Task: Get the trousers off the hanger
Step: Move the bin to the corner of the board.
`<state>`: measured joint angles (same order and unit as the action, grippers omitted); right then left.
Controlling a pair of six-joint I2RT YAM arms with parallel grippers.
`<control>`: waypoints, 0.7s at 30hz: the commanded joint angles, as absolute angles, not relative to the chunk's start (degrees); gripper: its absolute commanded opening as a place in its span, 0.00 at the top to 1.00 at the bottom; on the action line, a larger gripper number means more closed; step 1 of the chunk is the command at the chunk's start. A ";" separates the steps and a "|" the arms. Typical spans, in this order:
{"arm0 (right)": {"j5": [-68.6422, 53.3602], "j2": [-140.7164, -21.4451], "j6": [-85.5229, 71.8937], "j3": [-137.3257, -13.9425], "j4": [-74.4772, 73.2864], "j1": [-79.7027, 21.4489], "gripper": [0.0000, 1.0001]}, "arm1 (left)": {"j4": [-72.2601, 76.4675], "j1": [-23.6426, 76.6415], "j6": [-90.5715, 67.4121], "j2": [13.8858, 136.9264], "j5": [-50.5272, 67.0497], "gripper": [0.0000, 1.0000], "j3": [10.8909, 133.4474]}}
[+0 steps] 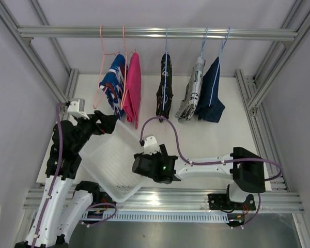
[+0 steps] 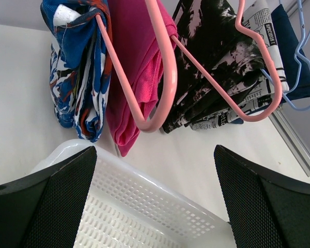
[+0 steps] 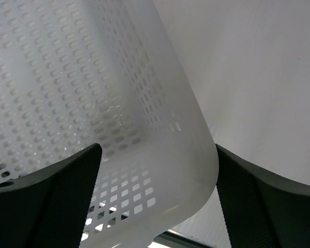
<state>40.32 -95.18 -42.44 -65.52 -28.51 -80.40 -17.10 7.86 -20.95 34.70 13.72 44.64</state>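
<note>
Five small trousers hang from hangers on the rail [image 1: 155, 33]: blue with red-white pattern [image 1: 113, 85], pink [image 1: 133, 90], black-white [image 1: 164, 88], white with black print [image 1: 192, 93], dark blue [image 1: 211, 93]. My left gripper [image 1: 107, 123] is open and empty, just below and in front of the blue and pink pairs. In the left wrist view the gripper [image 2: 155, 206] looks up at the blue [image 2: 75, 72], pink [image 2: 134, 67] and black-white [image 2: 217, 57] pairs. My right gripper [image 1: 137, 164] is open, its fingers either side of a basket corner [image 3: 160, 155].
A white perforated basket [image 1: 111, 160] lies tilted on the table between the arms, under the left gripper. Pink hangers [image 2: 165, 72] and blue hangers [image 2: 305, 57] hang close together. Aluminium frame posts [image 1: 253, 88] flank the table on both sides.
</note>
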 commanded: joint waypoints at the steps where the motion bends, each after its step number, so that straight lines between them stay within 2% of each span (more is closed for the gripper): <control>1: 41.66 -97.64 -48.16 -68.73 -29.53 -81.21 0.14 | -16.35 7.38 -20.48 34.10 14.50 0.01 45.26; 2: 41.83 -97.91 -48.25 -68.73 -29.71 -80.95 0.23 | -16.26 7.38 -20.39 34.10 14.59 0.00 45.18; 3: 41.84 -98.00 -48.25 -68.56 -29.71 -80.08 0.41 | -16.35 7.38 -20.39 34.19 14.76 0.01 45.18; 4: 41.66 -98.00 -47.90 -68.29 -29.62 -79.72 0.51 | -16.35 7.38 -20.48 34.28 14.77 0.00 45.26; 5: 41.31 -98.09 -47.55 -68.12 -29.62 -79.11 0.56 | -16.35 7.38 -20.48 34.36 14.85 0.01 45.18; 6: 40.53 -98.09 -46.85 -67.85 -29.53 -77.88 0.67 | -16.35 7.38 -20.48 34.37 14.94 0.01 45.35; 7: 40.08 -98.00 -45.02 -67.76 -29.27 -77.44 0.73 | -16.35 7.38 -20.57 34.54 15.20 0.01 45.35; 11: 37.71 -97.56 -38.60 -68.20 -28.83 -74.98 0.92 | -16.35 7.38 -20.48 34.45 15.21 0.01 45.44; 14: 33.85 -96.68 -29.38 -69.61 -28.91 -72.34 1.00 | -16.52 7.38 -20.22 34.54 14.85 0.01 45.35; 21: 21.75 -89.58 -17.41 -68.74 -30.95 -61.80 1.00 | -16.52 7.38 -20.04 34.37 14.85 0.00 45.27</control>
<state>26.63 -95.24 -26.48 -69.14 -29.06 -66.17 -17.30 7.86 -20.91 34.54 14.15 44.64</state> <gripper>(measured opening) 0.293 0.994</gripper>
